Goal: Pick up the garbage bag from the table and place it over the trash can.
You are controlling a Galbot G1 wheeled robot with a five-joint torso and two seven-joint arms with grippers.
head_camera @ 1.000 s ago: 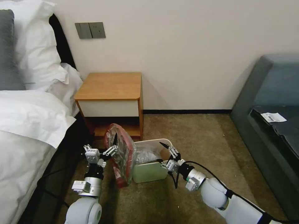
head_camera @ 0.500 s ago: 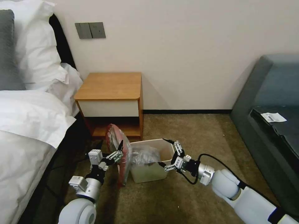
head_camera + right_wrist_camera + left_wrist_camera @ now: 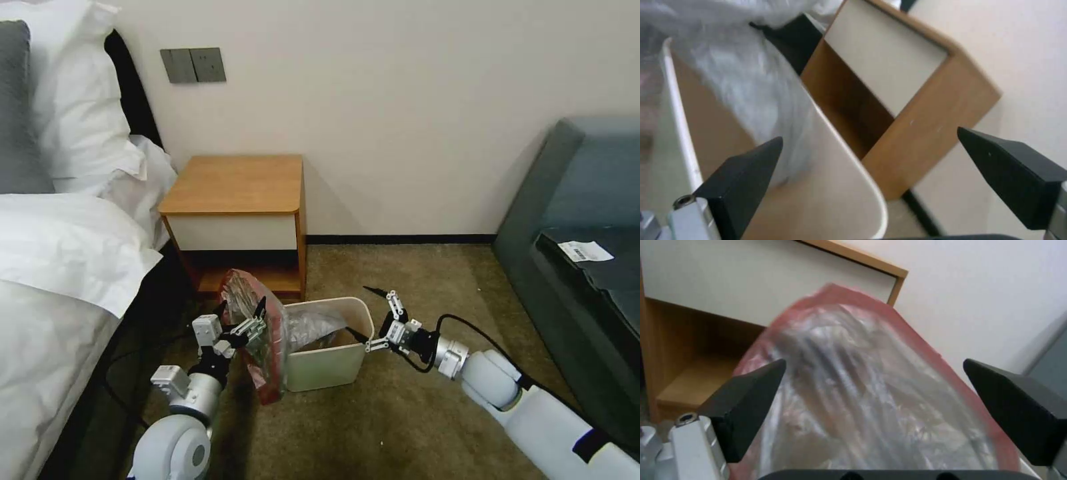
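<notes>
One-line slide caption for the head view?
Both open grippers, left and right, flank the trash can; garbage bag drapes over its left rim beside the table.

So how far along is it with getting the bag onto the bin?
The bag is off the table and partly inside the bin, bunched over its left side. The left end effector is open at the red rim; the right end effector is open beside the bin. The rim isn't yet stretched around the bin.

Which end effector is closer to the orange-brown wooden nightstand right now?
Left. The left end effector sits just before the nightstand, at the red-banded translucent garbage bag; the right end effector is at the right side of the cream-white plastic bin.
</notes>
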